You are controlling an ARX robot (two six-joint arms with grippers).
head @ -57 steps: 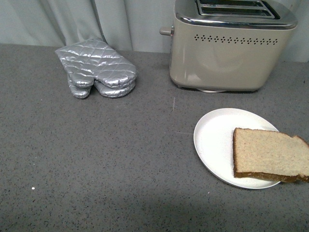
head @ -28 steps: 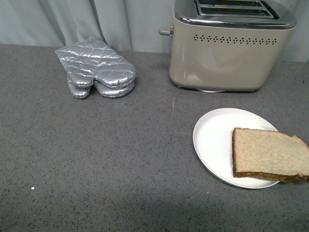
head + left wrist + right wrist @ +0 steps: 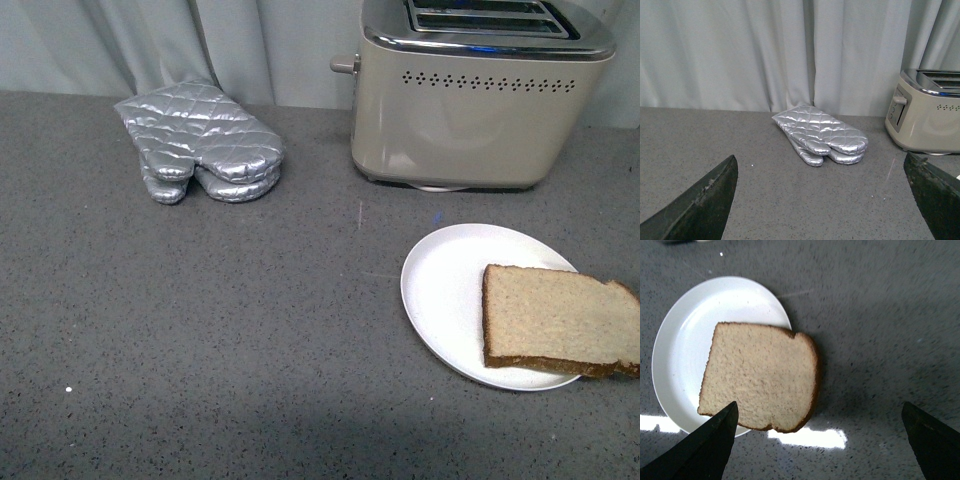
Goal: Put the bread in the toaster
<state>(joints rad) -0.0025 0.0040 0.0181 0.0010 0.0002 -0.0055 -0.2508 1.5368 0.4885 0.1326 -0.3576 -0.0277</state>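
Grey counter point(image 3: 200, 350) carries the bread point(image 3: 555, 325) flat, overhanging its plate point(image 3: 445, 285), near the toaster point(image 3: 470, 110) — nothing done yet, grasp and loading left — with left tool point(image 3: 820, 159) and right tool point(image 3: 819, 410) both spread apart, empty.

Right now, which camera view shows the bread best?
The right wrist view: nearly the whole bread shows, overhanging the plate. The front view crops one end; the left wrist view misses it.

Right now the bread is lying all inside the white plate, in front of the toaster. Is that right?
Not quite. The bread lies on the white plate in front of the toaster, but one end sticks out past the rim. The right wrist view shows it.
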